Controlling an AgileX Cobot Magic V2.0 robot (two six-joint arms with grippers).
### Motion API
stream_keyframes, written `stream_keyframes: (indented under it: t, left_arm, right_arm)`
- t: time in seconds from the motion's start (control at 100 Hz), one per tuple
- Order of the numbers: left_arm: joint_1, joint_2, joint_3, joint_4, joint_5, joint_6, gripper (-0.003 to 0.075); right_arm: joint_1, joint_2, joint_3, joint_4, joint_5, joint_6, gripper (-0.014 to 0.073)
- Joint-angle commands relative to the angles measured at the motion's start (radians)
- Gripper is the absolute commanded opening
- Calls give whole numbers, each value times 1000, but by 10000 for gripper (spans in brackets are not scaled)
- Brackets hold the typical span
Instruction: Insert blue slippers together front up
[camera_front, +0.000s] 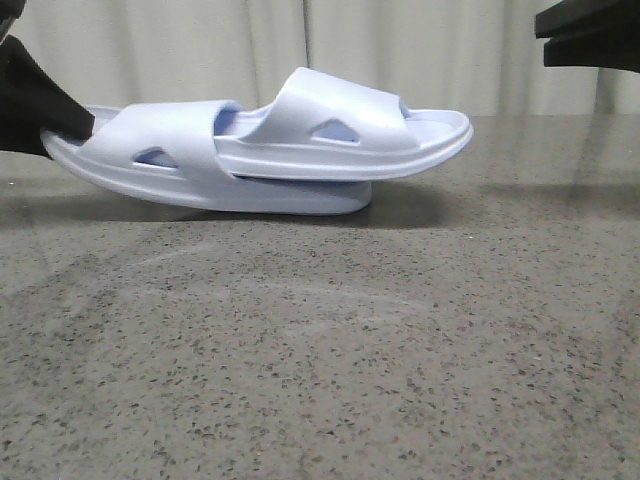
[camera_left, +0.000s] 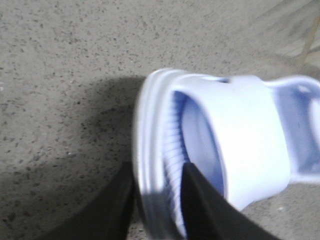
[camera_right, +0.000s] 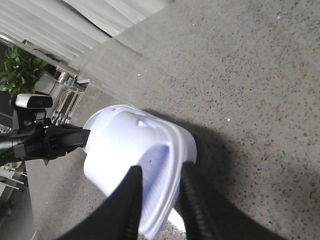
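Front view: the pair of pale lavender-blue moulded foam slide sandals (camera_front: 270, 150) lies nested on the grey speckled stone table (camera_front: 320, 350). The upper slipper (camera_front: 340, 130) passes under the wide strap of the lower slipper (camera_front: 190, 165), and its free end overhangs to the right, clear of the surface. The lower slipper's sole rests on the table at its right part; its left end is raised. The black left gripper (camera_front: 70, 125) is at that left end, its fingers at the rim. The right gripper (camera_front: 590, 35) shows only as a black shape at the upper right, well apart from the sandals.

Left wrist view: the left gripper (camera_left: 157, 200) is clamped on the slipper's rim, one black finger (camera_left: 107, 210) outside the sole wall and the other on the ribbed footbed.

Right wrist view: the right gripper (camera_right: 160, 192) has its two black fingers (camera_right: 127, 200) parted, and the overhanging slipper end appears in line with the gap between them. Contact cannot be confirmed here, and the front view shows separation.
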Motion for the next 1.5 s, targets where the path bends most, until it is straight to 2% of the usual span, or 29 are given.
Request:
stream_keyframes:
  t: [0.0,0.09,0.47,0.57,0.69,0.74,0.82,0.85,0.99,1.17,1.36,1.49]
  left_arm:
    - [-7,-33,-25,-28,5,34,333]
    - [-3,-33,-27,-26,2,71,386]
    - [102,-150,-84,53,68,80,384]
    - [111,-213,-87,53,84,80,377]
    - [101,-282,-87,53,86,80,279]
    - [91,-312,-87,53,86,80,206]
    - [67,-355,-87,53,58,80,52]
    - [56,-369,-87,53,33,80,17]
    - [-16,-433,-83,55,-121,80,15]
    - [-151,-510,-38,118,-335,78,15]
    - [-288,-638,116,152,-657,76,15]
    - [-330,-717,233,154,-786,76,15]
  right_arm:
    - [-7,-43,-24,47,144,-2,142]
    - [-7,-43,-24,45,144,-2,142]
    - [-24,-101,-24,-21,128,-2,135]
    - [-22,-141,-23,-61,98,-2,78]
    - [-5,-202,-16,-92,49,-2,-46]
    - [4,-228,-5,-95,25,-2,-88]
    - [43,-273,24,-95,-36,-2,-77]
    - [56,-288,37,-95,-57,-2,-78]
    - [176,-371,103,-97,-243,-2,-78]
    - [375,-485,178,-106,-558,-2,-78]
    - [532,-592,274,-106,-845,-2,-78]
    - [583,-656,364,-104,-974,-2,-78]
